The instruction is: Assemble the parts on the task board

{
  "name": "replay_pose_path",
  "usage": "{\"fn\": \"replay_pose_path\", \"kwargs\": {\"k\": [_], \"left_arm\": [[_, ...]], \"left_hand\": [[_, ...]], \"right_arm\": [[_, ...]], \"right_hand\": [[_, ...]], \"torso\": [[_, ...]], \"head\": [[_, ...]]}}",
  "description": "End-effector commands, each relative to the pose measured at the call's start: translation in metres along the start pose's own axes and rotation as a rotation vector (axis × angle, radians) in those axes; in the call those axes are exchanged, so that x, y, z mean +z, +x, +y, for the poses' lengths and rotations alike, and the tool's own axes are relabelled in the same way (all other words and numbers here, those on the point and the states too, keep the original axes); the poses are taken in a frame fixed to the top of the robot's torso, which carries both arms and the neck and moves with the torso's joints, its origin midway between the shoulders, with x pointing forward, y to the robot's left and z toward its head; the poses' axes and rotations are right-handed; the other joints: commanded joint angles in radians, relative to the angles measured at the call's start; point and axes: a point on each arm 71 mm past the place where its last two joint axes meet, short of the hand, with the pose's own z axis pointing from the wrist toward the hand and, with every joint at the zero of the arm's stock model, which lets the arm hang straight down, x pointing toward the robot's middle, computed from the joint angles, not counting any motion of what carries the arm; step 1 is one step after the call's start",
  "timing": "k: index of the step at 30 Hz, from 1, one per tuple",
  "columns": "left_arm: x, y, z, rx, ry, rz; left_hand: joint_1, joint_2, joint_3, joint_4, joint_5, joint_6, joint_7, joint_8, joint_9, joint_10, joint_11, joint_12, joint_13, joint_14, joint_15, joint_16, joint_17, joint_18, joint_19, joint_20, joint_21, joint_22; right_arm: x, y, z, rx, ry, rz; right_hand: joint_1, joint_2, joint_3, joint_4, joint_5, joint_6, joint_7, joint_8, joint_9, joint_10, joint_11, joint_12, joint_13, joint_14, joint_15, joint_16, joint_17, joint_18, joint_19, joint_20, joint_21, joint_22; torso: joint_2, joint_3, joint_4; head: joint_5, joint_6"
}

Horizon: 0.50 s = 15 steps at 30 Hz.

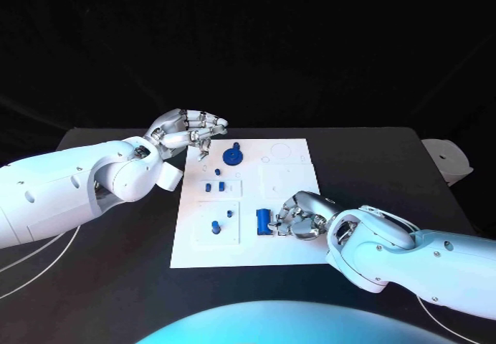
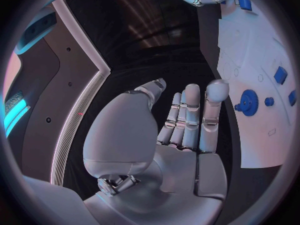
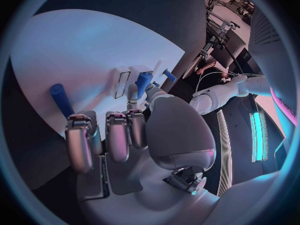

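Note:
The white task board lies mid-table. A blue gear sits near its far left corner, with several small blue parts in the left column below it. My left hand hovers just beyond that corner, fingers apart and holding nothing; the left wrist view shows its bare palm beside the gear. My right hand is low over the board's near right part, next to a lying blue cylinder. In the right wrist view its thumb and a finger pinch a short blue peg; the cylinder lies beside the fingers.
A white block stands at the table's right edge. Thin cables trail off the table's left side. White raised sockets stand on the board just beyond the right hand's fingers.

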Motion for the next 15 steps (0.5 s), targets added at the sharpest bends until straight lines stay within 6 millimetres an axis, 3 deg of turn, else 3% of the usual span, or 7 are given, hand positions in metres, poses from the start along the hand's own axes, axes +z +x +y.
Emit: {"fn": "replay_pose_path", "kwargs": {"k": [1, 15], "left_arm": [[0.0006, 0.0022, -0.0014, -0.012, 0.011, 0.015], [0.0004, 0.0018, -0.0013, -0.011, 0.011, 0.014]], "left_hand": [[0.001, 0.010, -0.001, 0.007, 0.004, -0.003, 0.023, 0.005, 0.001, -0.007, -0.001, 0.005, -0.001, -0.003, 0.002, -0.004, -0.001, 0.002, -0.002, -0.001, -0.002, -0.001], [0.001, 0.010, -0.001, 0.007, 0.004, -0.003, 0.023, 0.005, 0.001, -0.007, -0.001, 0.005, -0.001, -0.003, 0.002, -0.004, -0.001, 0.002, -0.002, -0.001, -0.002, -0.001]], "right_arm": [[-0.0001, 0.0013, -0.0015, -0.035, 0.008, 0.019], [-0.0026, 0.0003, -0.0010, -0.030, -0.013, 0.015]], "right_hand": [[0.010, 0.001, 0.006, 0.000, -0.001, 0.000, -0.004, 0.004, 0.001, 0.035, -0.007, 0.004, 0.178, 0.091, -0.009, 0.004, 0.189, -0.007, 0.105, -0.007, 0.005, 0.263], [0.018, -0.008, 0.005, 0.000, -0.004, -0.003, -0.003, 0.007, 0.004, 0.034, -0.008, 0.003, 0.178, 0.090, -0.010, 0.003, 0.187, -0.007, 0.105, -0.009, 0.005, 0.263]], "torso": [[0.000, -0.0003, 0.0000], [0.001, -0.0009, 0.0019]], "head": [[-0.002, 0.000], [-0.003, 0.000]]}}
